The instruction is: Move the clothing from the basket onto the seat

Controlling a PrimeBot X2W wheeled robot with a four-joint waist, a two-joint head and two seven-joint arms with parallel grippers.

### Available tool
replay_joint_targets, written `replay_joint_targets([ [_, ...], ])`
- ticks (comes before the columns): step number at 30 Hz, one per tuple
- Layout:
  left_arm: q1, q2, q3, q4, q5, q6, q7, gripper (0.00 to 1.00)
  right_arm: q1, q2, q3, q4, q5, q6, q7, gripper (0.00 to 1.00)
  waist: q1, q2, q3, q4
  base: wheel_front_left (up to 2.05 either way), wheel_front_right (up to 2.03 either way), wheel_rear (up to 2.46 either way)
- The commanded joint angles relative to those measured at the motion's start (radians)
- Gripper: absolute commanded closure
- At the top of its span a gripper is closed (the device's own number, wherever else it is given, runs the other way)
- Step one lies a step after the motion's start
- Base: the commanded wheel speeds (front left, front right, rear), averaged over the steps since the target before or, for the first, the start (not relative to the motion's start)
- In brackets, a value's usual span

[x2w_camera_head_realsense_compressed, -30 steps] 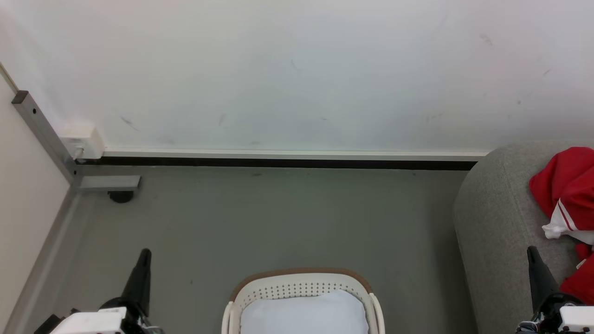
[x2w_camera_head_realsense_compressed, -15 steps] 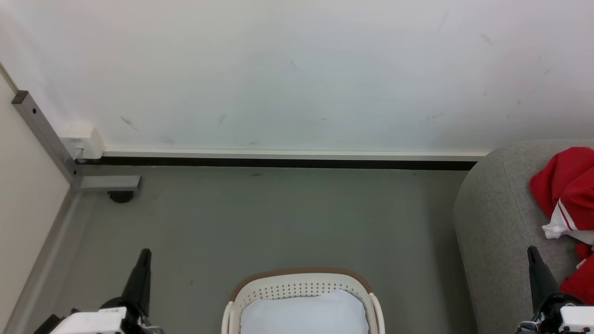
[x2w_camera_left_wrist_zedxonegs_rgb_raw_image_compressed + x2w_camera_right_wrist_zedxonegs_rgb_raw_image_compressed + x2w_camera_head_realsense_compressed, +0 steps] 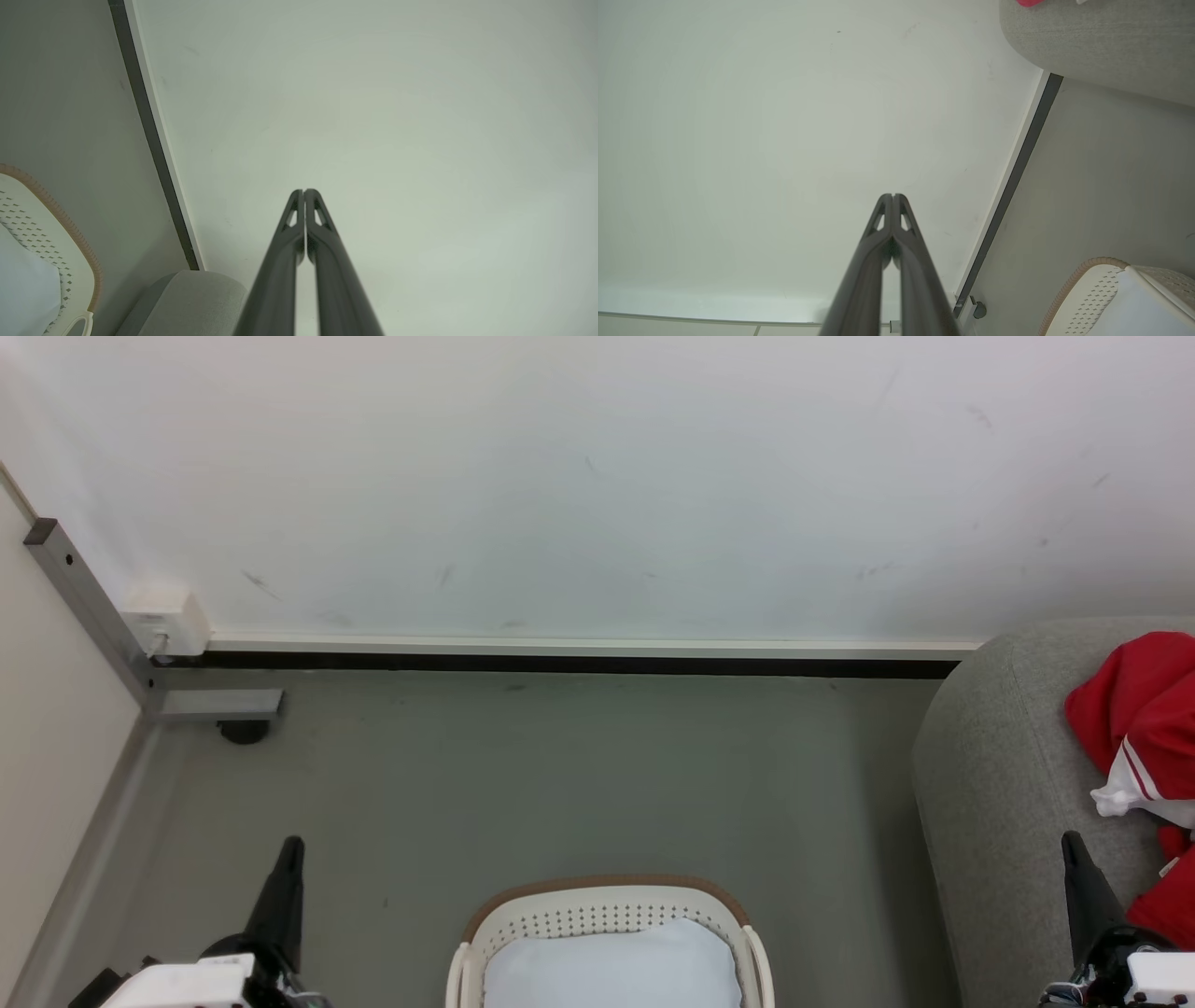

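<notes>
Red clothing [image 3: 1144, 709] with white striped trim lies on the grey seat [image 3: 999, 784] at the right edge; a red scrap [image 3: 1029, 2] shows atop the seat [image 3: 1101, 42] in the right wrist view. The cream basket [image 3: 607, 903] with a brown rim stands at the bottom centre and holds a pale bluish-white cushion [image 3: 611, 971]. My left gripper [image 3: 291, 847] rests shut at the lower left over the floor, holding nothing. My right gripper [image 3: 1070, 842] rests shut at the lower right in front of the seat. Both wrist views show the fingertips pressed together, left gripper [image 3: 304, 192] and right gripper [image 3: 893, 197].
A white wall [image 3: 597, 485] with a dark baseboard [image 3: 560, 664] runs behind the grey floor [image 3: 560, 775]. A grey metal frame [image 3: 93, 607] with a black foot [image 3: 243, 731] stands in the left corner. The basket [image 3: 51, 233] and seat [image 3: 196, 298] also appear in the left wrist view.
</notes>
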Motion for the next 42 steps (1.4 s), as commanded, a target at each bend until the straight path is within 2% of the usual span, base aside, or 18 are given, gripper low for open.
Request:
replay_joint_targets([
  [1,-0.009,0.002,0.003,-0.003,-0.013,0.001,0.005,1.0,-0.012,-0.001,-0.003,0.002,-0.002,-0.002,0.004,1.0,0.0,0.0,0.0,0.0,0.0,0.0,0.0],
  [42,-0.009,0.002,0.003,-0.003,-0.013,0.001,0.004,1.0,-0.013,0.005,-0.011,0.003,-0.01,-0.002,0.009,1.0,0.0,0.0,0.0,0.0,0.0,0.0,0.0],
])
